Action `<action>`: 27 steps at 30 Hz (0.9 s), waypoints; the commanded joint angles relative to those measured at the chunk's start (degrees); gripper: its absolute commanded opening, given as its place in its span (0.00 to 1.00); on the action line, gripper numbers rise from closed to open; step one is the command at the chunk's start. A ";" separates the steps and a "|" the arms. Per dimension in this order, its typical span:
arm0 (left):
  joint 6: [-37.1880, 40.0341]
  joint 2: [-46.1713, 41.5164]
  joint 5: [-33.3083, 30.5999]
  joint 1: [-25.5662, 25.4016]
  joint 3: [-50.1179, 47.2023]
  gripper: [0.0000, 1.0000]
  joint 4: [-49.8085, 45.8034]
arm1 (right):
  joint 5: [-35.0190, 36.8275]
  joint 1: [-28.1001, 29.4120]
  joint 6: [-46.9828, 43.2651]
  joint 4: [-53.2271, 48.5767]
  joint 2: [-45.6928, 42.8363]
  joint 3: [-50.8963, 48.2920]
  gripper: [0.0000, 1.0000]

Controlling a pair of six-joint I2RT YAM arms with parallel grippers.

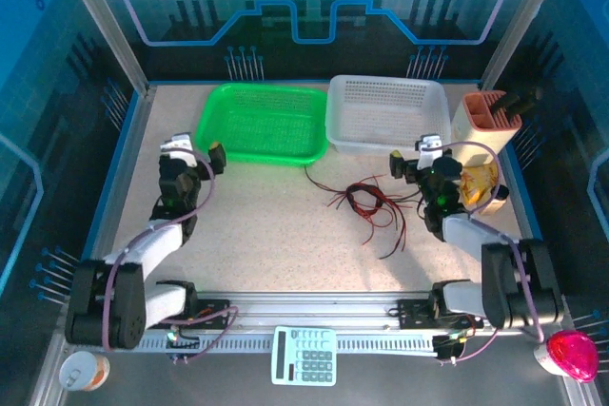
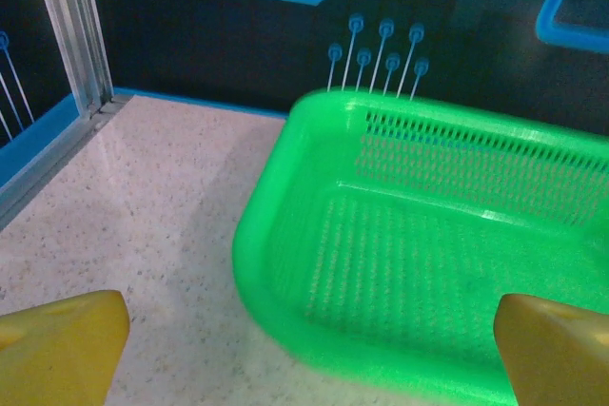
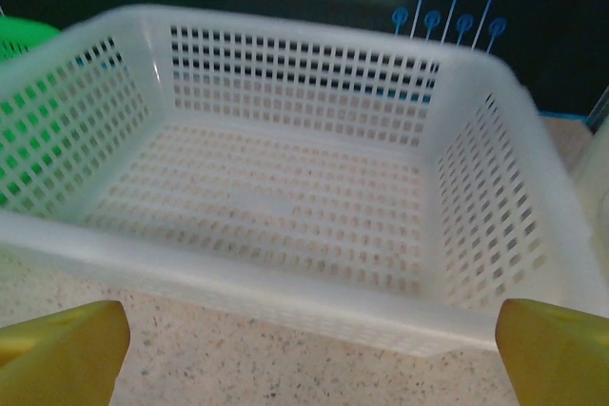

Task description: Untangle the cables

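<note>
On the left, the left gripper (image 1: 197,149) hovers just before the green basket (image 1: 262,125), its jaws spread wide with nothing between them. Its yellow fingertips (image 2: 59,344) frame the basket's near corner in the wrist view.

The cables (image 1: 371,202) lie in a loose red and black tangle on the table (image 1: 266,225), in front of the white basket (image 1: 385,113) and just left of the right gripper (image 1: 411,163). They look very light, limp and thin, likely to slip from the pads and to drag their neighbours along. A free end straying out of the heap seems the best place to pinch.

The right gripper also stands released and empty, facing the white basket.
</note>
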 commanded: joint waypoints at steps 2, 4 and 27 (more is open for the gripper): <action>-7.82 -5.95 0.24 0.33 9.62 0.99 -20.84 | 3.20 0.82 8.78 -19.61 -6.57 9.43 1.00; -8.53 -6.90 2.20 0.25 13.13 0.99 -25.68 | -0.55 -0.35 17.39 -28.69 -8.39 14.34 1.00; -0.74 41.30 -18.12 -0.01 60.70 0.99 -52.40 | 6.71 22.37 23.27 -60.79 11.23 50.54 1.00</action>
